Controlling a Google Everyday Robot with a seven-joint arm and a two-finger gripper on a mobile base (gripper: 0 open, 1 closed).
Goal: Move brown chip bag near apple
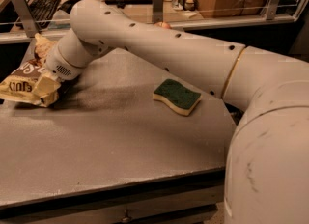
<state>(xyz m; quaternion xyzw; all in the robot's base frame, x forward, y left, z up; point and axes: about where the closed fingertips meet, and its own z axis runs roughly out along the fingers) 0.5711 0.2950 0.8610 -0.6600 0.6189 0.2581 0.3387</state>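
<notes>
A grey table (pixel 120 146) fills the view, and behind its far rail sits a desk with a keyboard (pixel 43 1) at the upper left. At the table's far left edge lies the brown chip bag (pixel 21 80), crumpled, its white lettering facing up and its tan end towards the front. The gripper (pixel 49 82) is down on the bag's right end, touching it (whether it is clamped on the bag or not I cannot tell, since the wrist and the bag hide it). The pale arm (pixel 159 49) runs from there across to the right. Just above it, at the far edge, peeks a sliver of the apple (pixel 163 24). A green-topped yellow sponge (pixel 177 95) lies mid-table, well apart from the bag.
</notes>
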